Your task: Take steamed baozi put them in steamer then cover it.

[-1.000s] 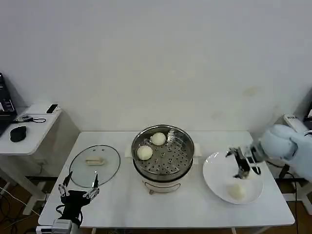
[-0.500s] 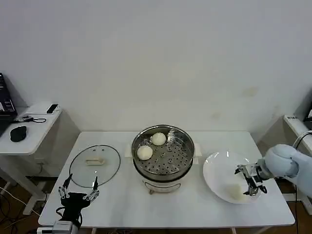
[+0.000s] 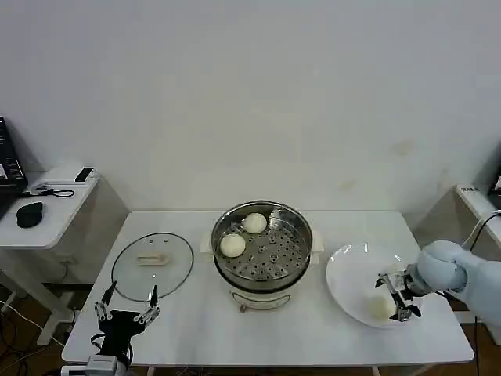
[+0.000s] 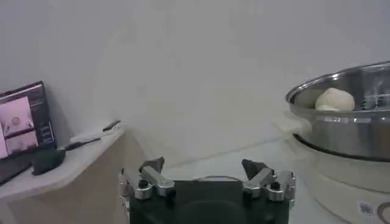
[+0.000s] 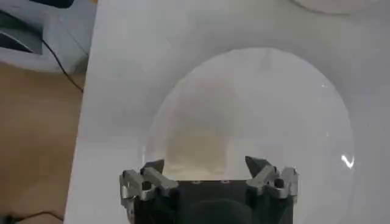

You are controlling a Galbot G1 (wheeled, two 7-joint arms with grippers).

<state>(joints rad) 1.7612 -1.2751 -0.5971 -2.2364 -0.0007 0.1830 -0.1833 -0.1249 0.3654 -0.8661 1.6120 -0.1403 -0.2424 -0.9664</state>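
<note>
**Right pincer low over the plate's bun, two buns in the pot**

Where the left pincer [image 3: 124,312] hangs past the worktop's [image 3: 196,329] near left corner, its thin fingers are spread and clasp nothing. Just beyond it lies the cover [image 3: 152,265], a round clear glass disc with a metal rim and a cream bar handle, flat on the white worktop. Farther off to that pincer's left stands a side table [image 3: 47,211] with a dark mouse [image 3: 29,214] and a cable; a screen [image 4: 23,128] shows at its edge, cut off.

To the left pincer's right and beyond sits the steamer [image 3: 261,244], a shiny steel pot on a white base, with a perforated tray inside. Two smooth cream-white baozi [image 3: 232,245] rest on the tray's left half, one nearer, one toward the back rim. In the left wrist view the pot's wall hides all but the top of one bun [image 4: 329,100].

At the right, a flat white plate [image 3: 348,274] lies on the worktop. The right pincer [image 3: 398,296] is down over the plate's near right part, fingers parted, with one pale bun [image 3: 380,305] just at its left side. Whether the fingers touch the bun cannot be told. In the right wrist view the bun [image 5: 194,149] is a faint cream shape ahead of the parted fingertips [image 5: 150,168], hard to make out against the glossy plate [image 5: 292,109].
</note>
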